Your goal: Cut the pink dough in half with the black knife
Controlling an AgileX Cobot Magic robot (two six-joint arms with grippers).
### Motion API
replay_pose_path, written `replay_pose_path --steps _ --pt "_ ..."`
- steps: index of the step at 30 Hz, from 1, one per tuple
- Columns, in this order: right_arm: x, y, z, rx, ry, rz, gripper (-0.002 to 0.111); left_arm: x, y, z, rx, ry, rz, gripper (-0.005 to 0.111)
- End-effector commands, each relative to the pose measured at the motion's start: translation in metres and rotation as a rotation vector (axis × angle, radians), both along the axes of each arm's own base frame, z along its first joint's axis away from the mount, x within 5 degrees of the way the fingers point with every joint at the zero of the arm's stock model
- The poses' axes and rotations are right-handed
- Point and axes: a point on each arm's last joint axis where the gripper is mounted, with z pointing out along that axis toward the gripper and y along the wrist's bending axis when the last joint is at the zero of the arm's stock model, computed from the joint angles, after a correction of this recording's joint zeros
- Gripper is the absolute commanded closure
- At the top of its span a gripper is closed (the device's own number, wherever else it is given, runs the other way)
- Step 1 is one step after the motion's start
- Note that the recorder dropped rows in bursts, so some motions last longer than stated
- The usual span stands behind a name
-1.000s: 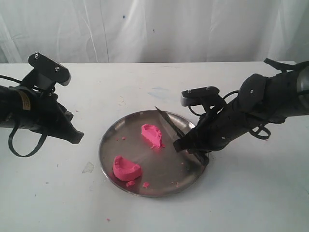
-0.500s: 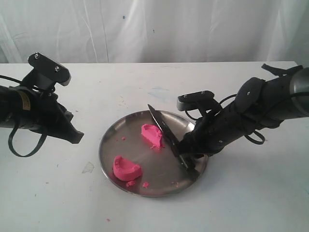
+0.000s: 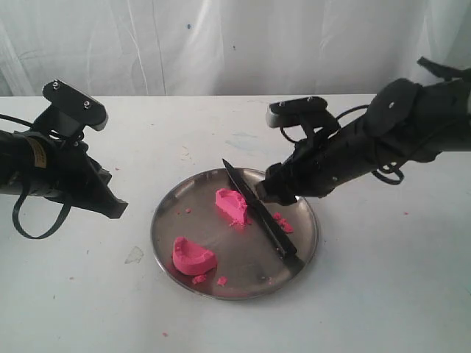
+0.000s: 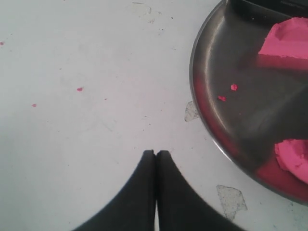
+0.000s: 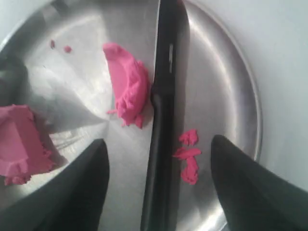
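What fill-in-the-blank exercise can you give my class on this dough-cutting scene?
The pink dough lies in ____ big chunks on the steel plate. The right hand, above the black knife, is ____. The left hand, beside the plate, is ____.
Missing words: two; open; shut.

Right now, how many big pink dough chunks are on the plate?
2. One chunk lies beside the black knife near the plate's middle; the other chunk sits by its front-left rim. Crumbs not counted.

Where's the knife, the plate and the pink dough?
black knife (image 3: 259, 212), exterior view, middle of its length.
steel plate (image 3: 235, 254), exterior view, bare floor near the middle.
pink dough (image 3: 232, 206), exterior view, chunk beside the knife.
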Motion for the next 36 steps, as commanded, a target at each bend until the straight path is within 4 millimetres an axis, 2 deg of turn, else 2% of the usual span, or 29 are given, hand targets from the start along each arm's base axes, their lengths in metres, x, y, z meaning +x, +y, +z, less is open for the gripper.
replay_pose_path --steps 1,4,8,10,11,15,17,20,23,27,32,36 --pt "-0.001 -0.008 0.032 -0.066 -0.170 0.048 0.058 -0.002 0.002 0.000 -0.007 0.006 0.012 0.107" --pt "0.006 -0.031 0.039 -0.125 -0.202 -0.038 0.073 -0.002 0.002 -0.001 -0.006 0.008 0.012 0.107" --pt "0.009 -0.074 0.043 -0.118 -0.089 -0.286 0.098 -0.002 0.002 -0.001 -0.005 0.010 0.012 0.107" --pt "0.001 -0.088 0.057 -0.096 -0.097 -0.346 0.109 -0.002 0.002 -0.001 -0.005 0.010 0.012 0.107" --pt "-0.006 -0.093 0.068 -0.080 -0.131 -0.364 0.108 -0.002 0.002 -0.001 -0.005 0.010 0.012 0.107" --pt "-0.050 -0.102 0.122 0.013 -0.378 -0.394 0.108 -0.002 0.002 -0.001 -0.006 0.008 0.012 0.107" --pt "-0.084 -0.109 0.147 0.066 -0.539 -0.407 0.108 -0.002 0.002 -0.001 -0.006 0.008 0.012 0.107" --pt "-0.133 -0.121 0.165 0.057 -0.767 -0.393 0.108 -0.002 0.002 -0.001 -0.006 0.008 0.012 0.107" --pt "-0.169 -0.128 0.164 0.071 -0.897 -0.390 0.108 -0.002 0.002 0.000 -0.003 0.005 0.007 0.107" --pt "-0.208 -0.135 0.152 0.118 -0.932 -0.403 0.108 -0.002 0.002 0.000 0.001 0.004 0.005 0.107" --pt "-0.235 -0.139 0.125 0.120 -0.807 -0.412 0.108 -0.002 0.002 0.000 0.001 0.004 0.005 0.107" --pt "-0.249 -0.141 0.119 0.100 -0.754 -0.403 0.108 -0.002 0.002 0.000 0.001 0.004 0.005 0.107"
